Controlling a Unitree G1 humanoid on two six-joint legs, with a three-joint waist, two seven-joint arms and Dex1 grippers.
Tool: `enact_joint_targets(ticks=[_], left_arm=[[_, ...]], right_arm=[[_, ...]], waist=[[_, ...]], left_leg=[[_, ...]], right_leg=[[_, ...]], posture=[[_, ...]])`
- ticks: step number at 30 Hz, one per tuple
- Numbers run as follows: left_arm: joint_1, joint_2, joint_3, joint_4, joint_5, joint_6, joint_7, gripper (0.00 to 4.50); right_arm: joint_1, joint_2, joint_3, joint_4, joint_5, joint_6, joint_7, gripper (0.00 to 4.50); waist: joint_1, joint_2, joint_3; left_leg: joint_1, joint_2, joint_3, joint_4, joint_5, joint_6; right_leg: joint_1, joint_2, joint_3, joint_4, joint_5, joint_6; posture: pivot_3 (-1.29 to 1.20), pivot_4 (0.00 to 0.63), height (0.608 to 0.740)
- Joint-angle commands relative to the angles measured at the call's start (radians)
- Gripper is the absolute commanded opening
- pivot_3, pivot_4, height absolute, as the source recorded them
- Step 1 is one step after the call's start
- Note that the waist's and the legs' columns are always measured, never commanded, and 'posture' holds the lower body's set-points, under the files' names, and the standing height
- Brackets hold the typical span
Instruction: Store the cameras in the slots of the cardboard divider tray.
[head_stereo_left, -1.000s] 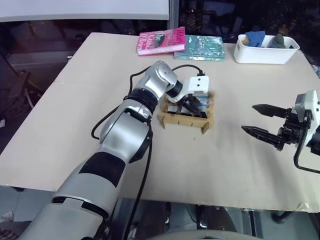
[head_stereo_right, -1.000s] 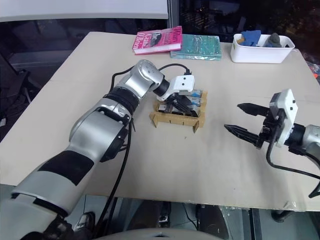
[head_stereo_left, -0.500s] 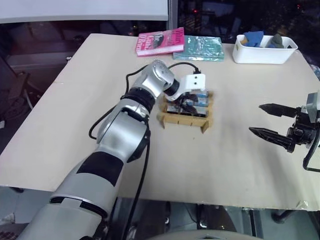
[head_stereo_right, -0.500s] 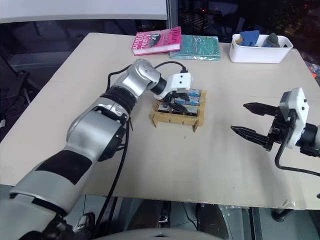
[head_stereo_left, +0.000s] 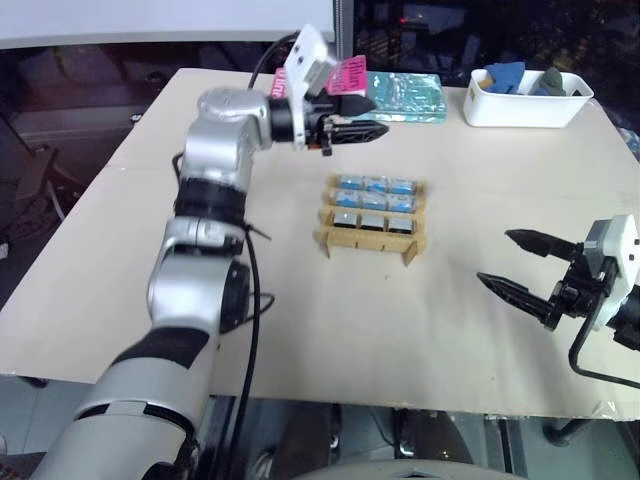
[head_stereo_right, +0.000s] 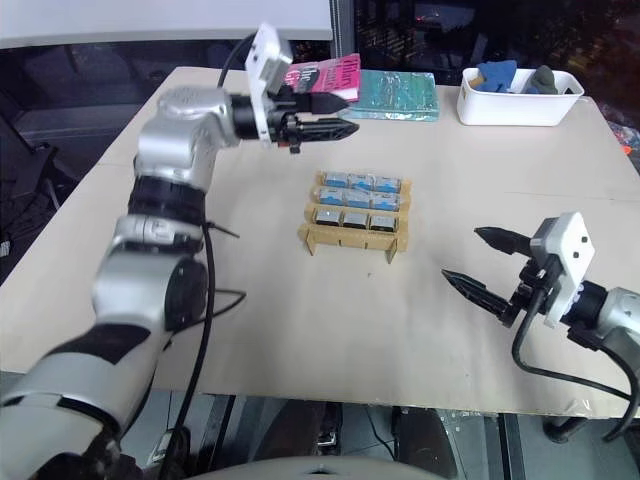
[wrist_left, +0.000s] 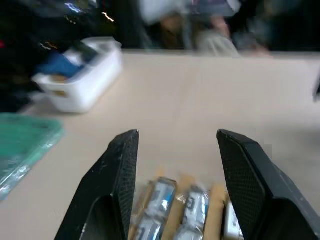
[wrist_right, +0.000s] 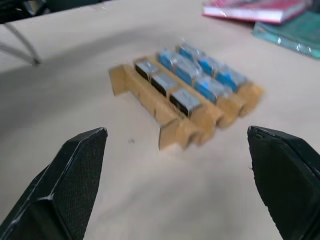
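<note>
The cardboard divider tray (head_stereo_left: 371, 218) stands in the middle of the bench (head_stereo_left: 120, 240), and nine cameras (head_stereo_left: 373, 205) sit in its slots, three rows of three. I judge the cameras light, hard and a little smooth; one is best taken by two opposite flat sides, not by the lens face. The tray looks light and could slide if pushed. The left gripper (head_stereo_left: 372, 130) hangs above the bench beyond the tray, fingers partly apart and holding nothing. The right gripper (head_stereo_left: 520, 264) has its fingers spread wide, empty, well apart from the tray.
</note>
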Motion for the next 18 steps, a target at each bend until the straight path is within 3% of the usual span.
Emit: enact_joint_targets(ticks=[1,2,3,6,8,13,18], left_arm=[[0.240,0.021,0.156,-0.434,-0.146,0.247,0.175,2.54],[0.322,0.022,0.203,-0.534,-0.199,0.311,0.200,3.05],[0.394,0.027,0.235,-0.610,-0.233,0.345,0.222,3.28],[0.608,0.042,0.285,-0.801,-0.231,0.377,0.346,4.47],[0.803,0.096,0.318,-0.902,-0.234,0.333,0.317,4.49],[1.035,0.126,0.410,-0.983,-0.325,0.323,0.317,4.49],[1.119,0.154,0.425,-1.000,-0.368,0.292,0.346,4.49]], right_arm=[[0.024,0.020,-0.051,-0.013,-0.034,-0.024,-0.032,4.50],[0.033,0.025,-0.058,-0.004,-0.038,-0.025,-0.029,4.50],[0.040,0.030,-0.063,0.003,-0.040,-0.025,-0.028,4.50],[0.078,0.035,-0.082,0.029,-0.079,-0.049,-0.006,4.50],[0.130,0.034,-0.116,0.040,-0.082,-0.045,0.020,4.50],[0.189,0.021,-0.177,0.070,-0.085,-0.041,0.063,4.50],[0.183,0.001,-0.200,0.124,-0.097,-0.043,0.101,4.50]], waist=[[-0.003,0.000,0.000],[-0.003,0.000,0.000],[-0.002,0.000,0.000],[0.006,0.000,0.000],[0.010,0.000,0.000],[0.006,0.001,-0.001],[0.006,0.001,-0.001]], left_leg=[[0.001,0.000,0.000,0.000,0.000,0.000],[0.001,0.000,0.000,0.000,0.000,0.000],[0.000,0.000,-0.001,0.000,0.000,-0.001],[0.002,0.001,-0.001,0.000,0.000,-0.001],[0.007,0.000,-0.002,-0.001,0.000,-0.001],[0.018,0.000,-0.004,-0.003,-0.001,-0.002],[0.022,0.000,-0.004,-0.004,-0.004,-0.004]], right_leg=[[0.000,-0.001,0.002,0.000,0.000,0.000],[0.001,-0.001,0.003,0.000,0.000,0.000],[0.000,0.000,0.002,0.000,0.000,0.000],[0.002,-0.004,0.001,-0.001,0.000,0.000],[0.008,-0.005,0.000,-0.002,0.000,0.000],[0.021,-0.008,-0.003,-0.007,0.000,-0.001],[0.023,-0.010,-0.003,-0.007,-0.002,-0.006]], posture=[[0.00,0.150,0.740],[0.00,0.150,0.740],[0.00,0.150,0.740],[0.00,0.150,0.740],[0.00,0.150,0.740],[0.00,0.150,0.740],[0.00,0.150,0.740]])
